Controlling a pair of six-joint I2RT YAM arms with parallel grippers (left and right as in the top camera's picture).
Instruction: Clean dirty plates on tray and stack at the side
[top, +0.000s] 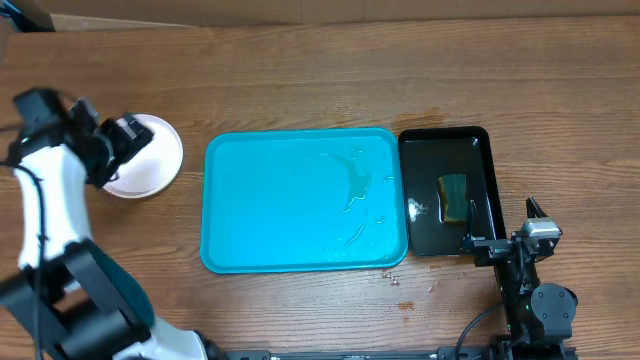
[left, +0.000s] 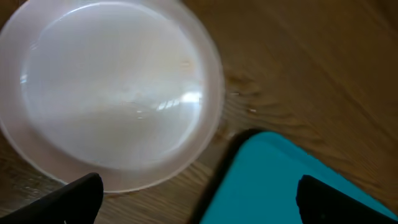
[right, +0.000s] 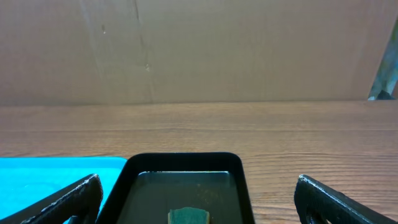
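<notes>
the left gripper (top: 128, 138) is hovering, jaws wide open and empty, over the white plate (top: 160, 162) beside the turquoise tray (top: 260, 200).

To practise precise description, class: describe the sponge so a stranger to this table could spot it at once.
Start at the big turquoise tray in the middle of the wooden table. Directly beside it, on its right in the overhead view, lies a narrower glossy black tray. The sponge is the small green-and-yellow block lying in that tray, the only coloured thing against the black.
</notes>
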